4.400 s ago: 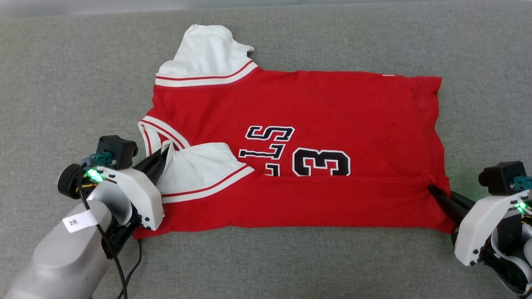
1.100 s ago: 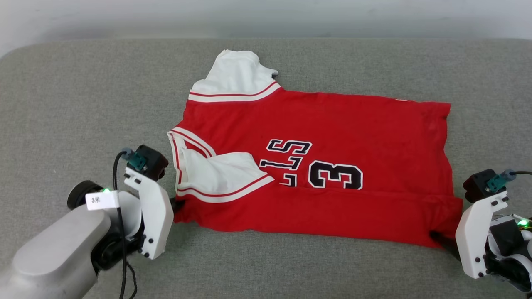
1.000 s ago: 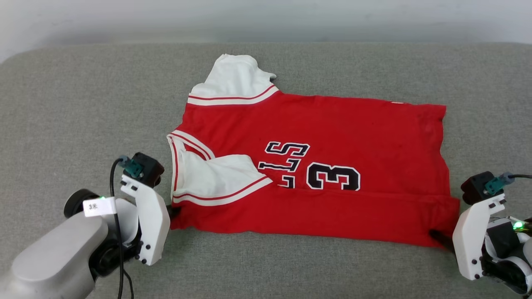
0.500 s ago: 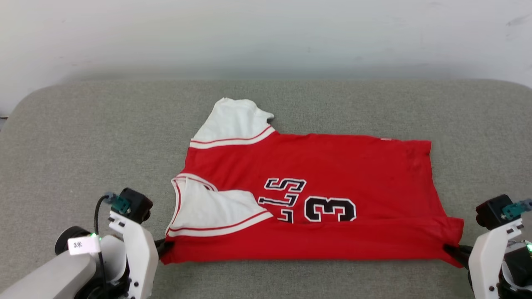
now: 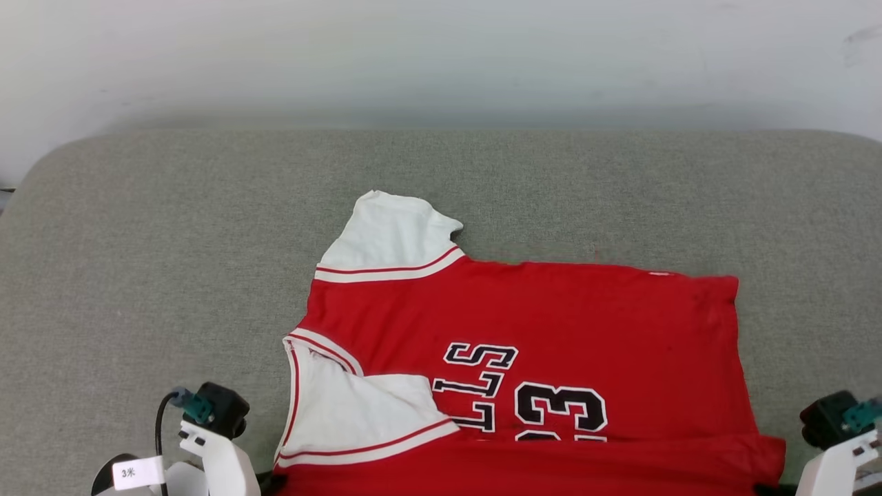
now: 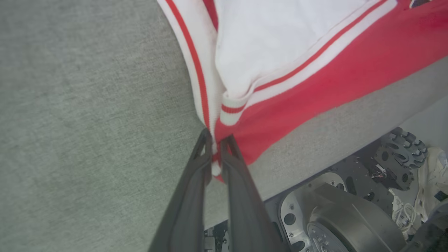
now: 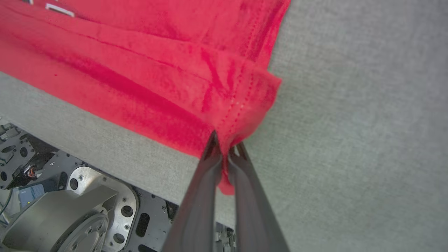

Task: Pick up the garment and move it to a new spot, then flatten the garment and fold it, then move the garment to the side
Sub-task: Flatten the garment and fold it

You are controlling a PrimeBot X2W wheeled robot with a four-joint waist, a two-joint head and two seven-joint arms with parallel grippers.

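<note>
The left jaws are pinching shut on the garment (image 6: pixel 332 77) at its collar-side corner, where striped trim meets red cloth. The right jaws are clamping closed on its red hem corner. Between them the garment is lying spread on the grey fabric-covered table (image 5: pixel 172 241), close to the table's front edge, with one white sleeve pointing toward the far side.

I'm seeing a grey fabric-covered surface (image 5: pixel 138 275) with rounded far corners, sitting against a pale wall (image 5: pixel 441 62). I'm also catching something white, possibly a shoe (image 6: pixel 432 168), below its near edge.
</note>
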